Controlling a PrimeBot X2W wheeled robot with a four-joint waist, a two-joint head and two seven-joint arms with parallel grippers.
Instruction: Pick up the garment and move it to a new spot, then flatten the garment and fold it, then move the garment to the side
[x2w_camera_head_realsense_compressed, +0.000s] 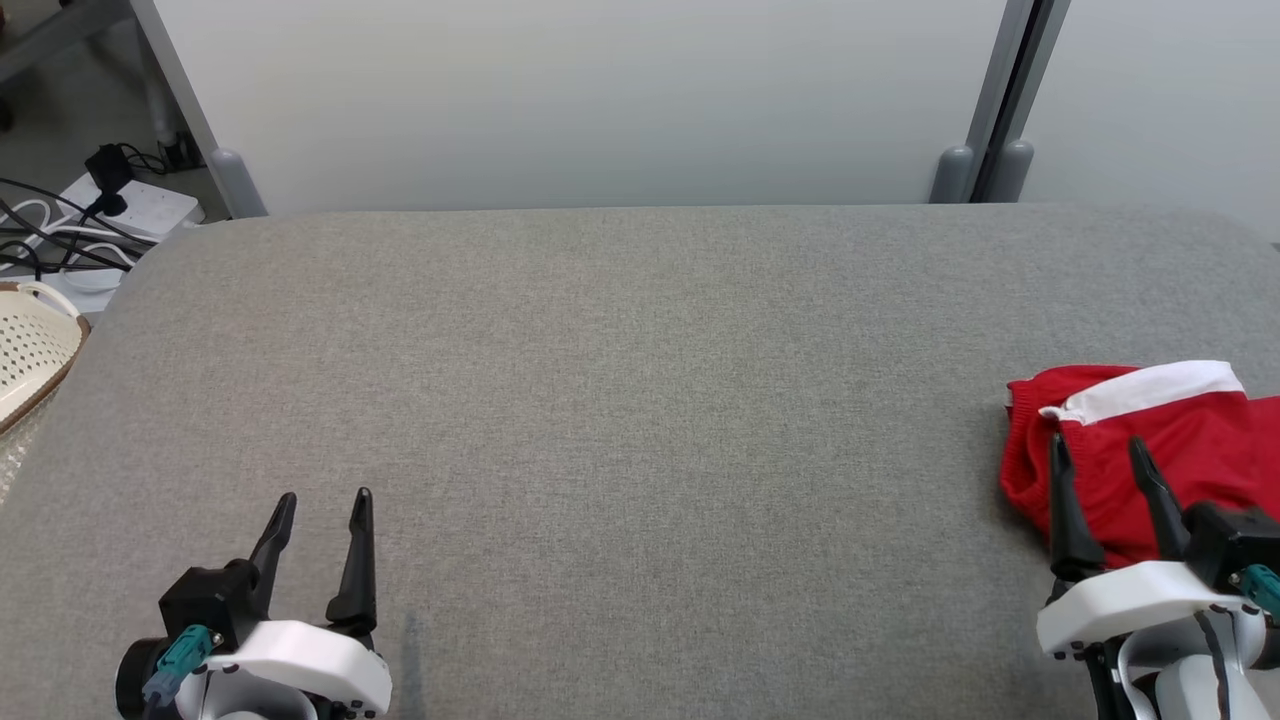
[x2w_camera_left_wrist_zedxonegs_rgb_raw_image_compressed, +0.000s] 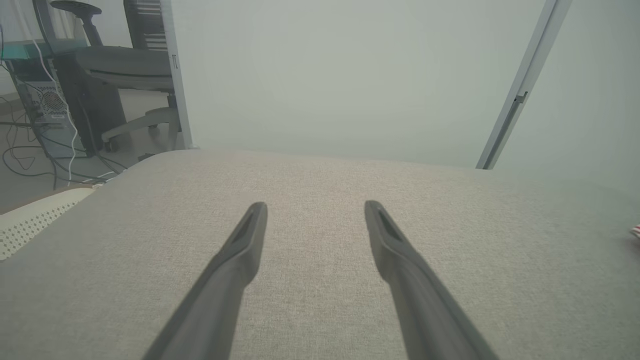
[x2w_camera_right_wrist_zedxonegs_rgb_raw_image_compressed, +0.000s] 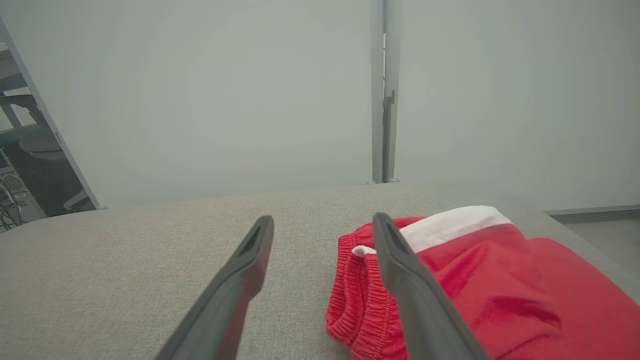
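Garment (x2w_camera_head_realsense_compressed: 1220, 445) lies folded at the right of the worktop (x2w_camera_head_realsense_compressed: 640, 400); right gripper (x2w_camera_head_realsense_compressed: 1095, 443), open, at its near edge; left gripper (x2w_camera_head_realsense_compressed: 325, 495), open, well apart.

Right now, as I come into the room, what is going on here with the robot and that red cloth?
A two-armed robot is working on a red garment with a white band, which lies bunched at the right edge of the grey table. The right pincer is open at the garment's left edge, one finger over the cloth and one over bare table, and it grips nothing. The left pincer is open too, far off over the near left of the table, holding nothing.
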